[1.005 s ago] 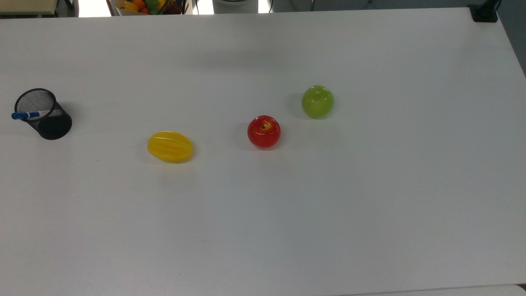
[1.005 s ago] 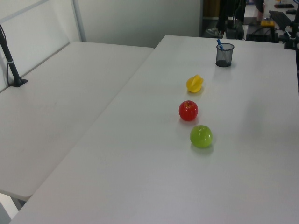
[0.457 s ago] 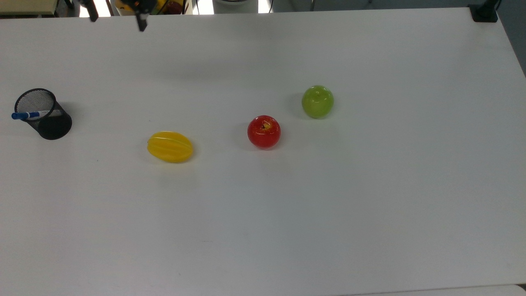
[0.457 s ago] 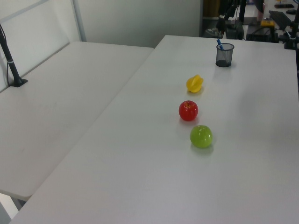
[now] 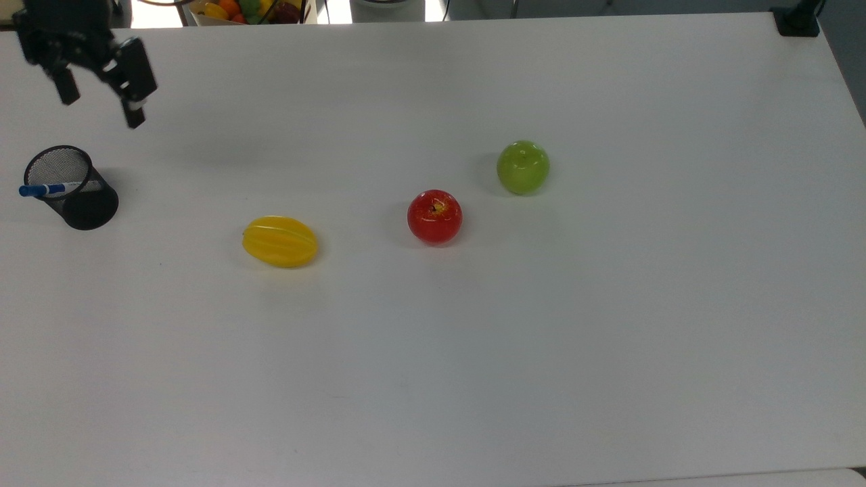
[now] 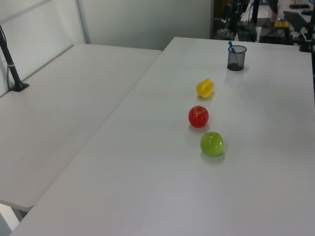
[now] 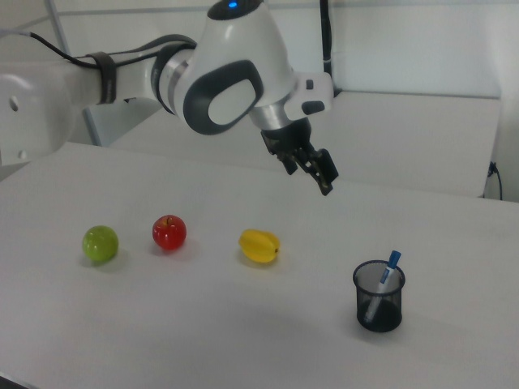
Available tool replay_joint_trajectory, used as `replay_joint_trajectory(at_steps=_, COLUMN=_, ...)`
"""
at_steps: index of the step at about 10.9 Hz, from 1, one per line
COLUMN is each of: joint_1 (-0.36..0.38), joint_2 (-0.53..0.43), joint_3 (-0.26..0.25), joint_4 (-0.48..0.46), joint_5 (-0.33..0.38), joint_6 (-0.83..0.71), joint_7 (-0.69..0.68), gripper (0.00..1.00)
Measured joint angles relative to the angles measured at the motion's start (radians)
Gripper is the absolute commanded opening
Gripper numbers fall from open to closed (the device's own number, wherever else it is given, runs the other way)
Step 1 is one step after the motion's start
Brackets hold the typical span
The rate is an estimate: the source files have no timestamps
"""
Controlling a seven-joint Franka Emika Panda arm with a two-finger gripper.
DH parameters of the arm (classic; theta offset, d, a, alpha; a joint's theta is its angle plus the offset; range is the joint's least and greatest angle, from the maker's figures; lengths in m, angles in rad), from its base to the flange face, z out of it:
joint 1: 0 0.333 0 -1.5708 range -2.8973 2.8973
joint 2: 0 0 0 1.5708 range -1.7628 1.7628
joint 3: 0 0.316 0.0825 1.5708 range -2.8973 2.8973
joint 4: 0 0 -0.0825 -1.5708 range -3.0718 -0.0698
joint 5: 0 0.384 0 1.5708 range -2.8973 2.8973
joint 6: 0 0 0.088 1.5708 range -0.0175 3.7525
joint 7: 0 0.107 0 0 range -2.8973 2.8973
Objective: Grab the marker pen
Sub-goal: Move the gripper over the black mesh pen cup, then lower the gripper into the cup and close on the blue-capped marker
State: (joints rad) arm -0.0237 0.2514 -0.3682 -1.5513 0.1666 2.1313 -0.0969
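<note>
Since half a second earlier, the gripper (image 5: 101,105) had travelled from the far edge of the white table (image 5: 609,338) toward the top view's left and nearer the black mesh pen cup (image 5: 71,188), while the fruit and the cup stayed put. Its 2 dark fingers (image 5: 135,115) stood wide apart with nothing between them, hovering in the air well clear of the cup. The marker pen (image 5: 47,190) sat inside that cup near the top view's left edge, leaning on the rim. In the top view its long axis ran almost level, blue cap pointing to the top view's left; in the right view the marker pen (image 7: 387,275) tilted up and to the right view's right, cap uppermost. It was slim, with a white barrel and blue cap. A yellow starfruit (image 5: 280,241), a red apple (image 5: 434,216) and a green apple (image 5: 523,167) lay in a slanting row, each apart from the others.
</note>
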Motion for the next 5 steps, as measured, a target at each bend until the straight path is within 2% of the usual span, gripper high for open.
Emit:
replay_joint_trajectory(at_steps=2, joint_1=-0.007, joint_2=0.072, joint_3=-0.056, joint_4=-0.001, joint_5=0.094, joint_6=0.125, joint_7=-0.025, gripper=0.95)
replay_joint_trajectory(at_steps=4, joint_1=-0.041, joint_2=0.142, joint_3=-0.067, joint_4=-0.001, joint_5=0.14, joint_6=0.256, joint_7=-0.032, gripper=0.95)
replay_joint_trajectory(at_steps=5, joint_1=-0.058, joint_2=0.169, joint_3=-0.067, joint_4=0.0, joint_5=0.147, joint_6=0.296, joint_7=-0.032, gripper=0.92)
